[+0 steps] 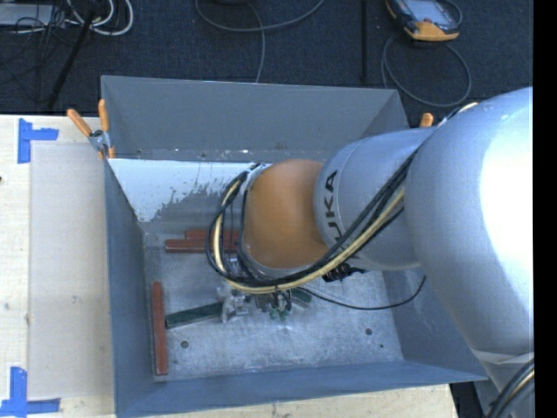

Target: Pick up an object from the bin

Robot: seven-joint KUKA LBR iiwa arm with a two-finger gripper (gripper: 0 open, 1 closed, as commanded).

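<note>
centrally, hand (pixel 253 306) at dark green stick (pixel 193 317)

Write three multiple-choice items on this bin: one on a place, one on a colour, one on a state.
1. Where in the bin does the long red-brown bar lie?
A. against the right wall
B. along the view's left wall
C. on the rim

2. What colour is the stick beside the hand?
A. dark green
B. yellow
C. white

3. How does that stick lie?
A. standing on end
B. leaning on a wall
C. flat on the floor

Key: 1 B, the bar runs beside the left wall; 2 A, it is dark green against the grey floor; 3 C, its whole length rests on the floor.
</note>
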